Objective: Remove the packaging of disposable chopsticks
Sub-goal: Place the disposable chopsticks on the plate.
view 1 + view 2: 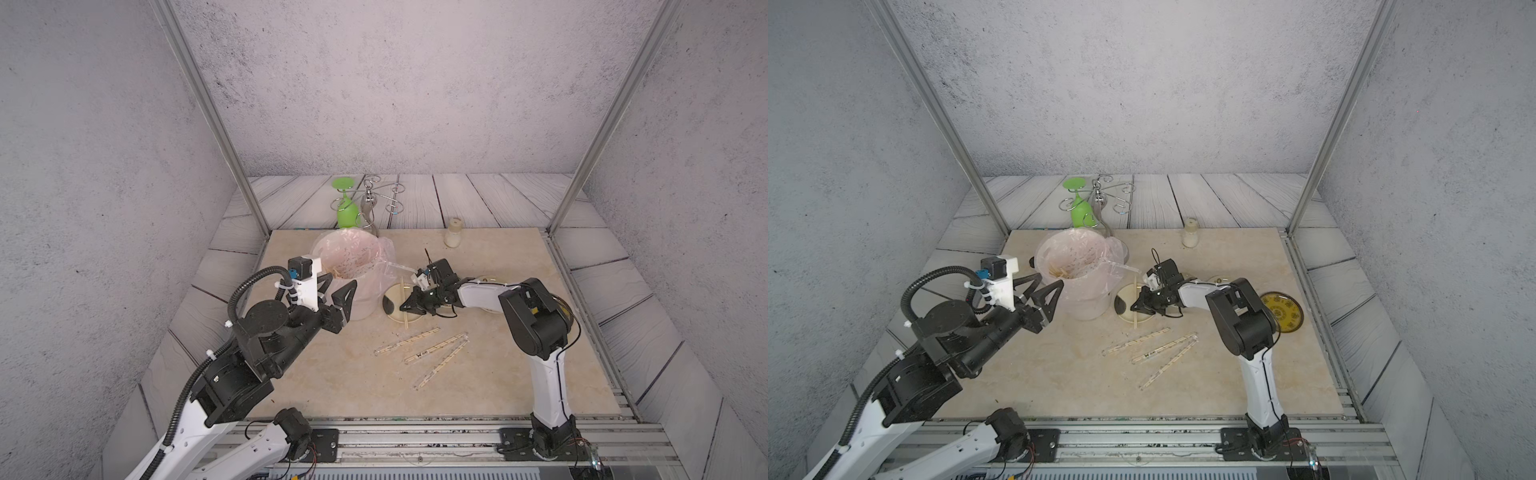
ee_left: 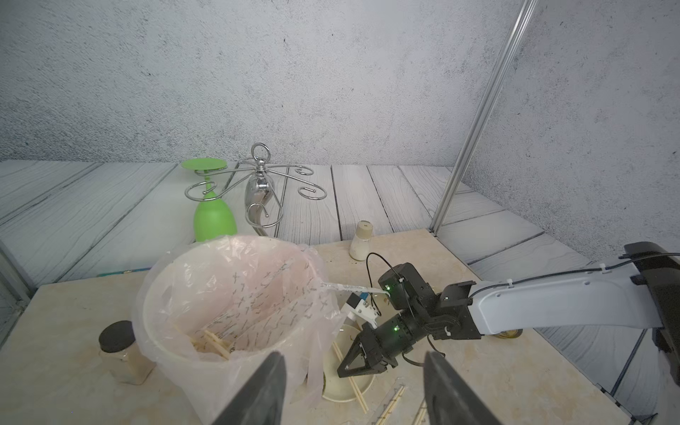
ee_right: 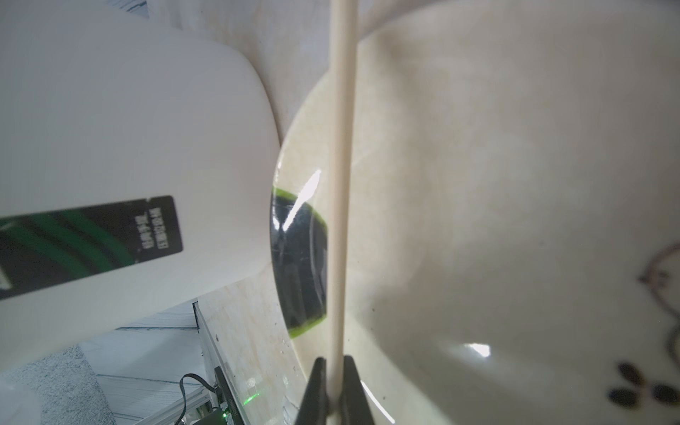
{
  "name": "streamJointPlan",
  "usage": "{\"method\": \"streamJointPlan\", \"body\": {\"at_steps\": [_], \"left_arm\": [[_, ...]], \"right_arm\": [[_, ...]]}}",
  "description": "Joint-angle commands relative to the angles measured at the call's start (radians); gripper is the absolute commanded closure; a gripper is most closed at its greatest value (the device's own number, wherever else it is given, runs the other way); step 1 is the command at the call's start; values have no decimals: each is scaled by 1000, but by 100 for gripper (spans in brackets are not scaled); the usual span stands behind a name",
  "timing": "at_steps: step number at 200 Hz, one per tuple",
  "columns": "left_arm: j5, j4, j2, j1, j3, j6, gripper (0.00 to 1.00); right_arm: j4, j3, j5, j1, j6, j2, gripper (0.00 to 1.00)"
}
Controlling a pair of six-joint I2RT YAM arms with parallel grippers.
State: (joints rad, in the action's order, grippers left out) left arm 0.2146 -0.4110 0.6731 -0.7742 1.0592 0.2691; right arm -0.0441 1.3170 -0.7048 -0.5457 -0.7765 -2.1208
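Bucket (image 1: 360, 308) stands beside right claw (image 1: 404, 308) gripping chopstick (image 3: 342, 154).

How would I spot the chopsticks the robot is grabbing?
Find the white bucket lined with a pink bag. On the small cream plate beside it lie bare chopsticks, pinched by the right hand. The three pairs on the table wear clear wrappers.

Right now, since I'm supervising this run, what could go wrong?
The right gripper holds the chopsticks only at its fingertips, at the plate; they could pivot or slip. The sleeve hangs over the bin rim toward the right arm, so it may snag or get dragged out.
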Motion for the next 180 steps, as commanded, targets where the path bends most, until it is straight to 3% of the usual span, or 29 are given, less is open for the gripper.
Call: {"method": "streamJointPlan", "body": {"at_steps": [1, 180], "left_arm": [[-3, 12, 5, 5, 3, -14, 38], [-8, 21, 3, 5, -3, -7, 38]], "right_arm": [[18, 14, -31, 2, -27, -41, 100], [44, 8, -74, 11, -63, -79, 88]]}}
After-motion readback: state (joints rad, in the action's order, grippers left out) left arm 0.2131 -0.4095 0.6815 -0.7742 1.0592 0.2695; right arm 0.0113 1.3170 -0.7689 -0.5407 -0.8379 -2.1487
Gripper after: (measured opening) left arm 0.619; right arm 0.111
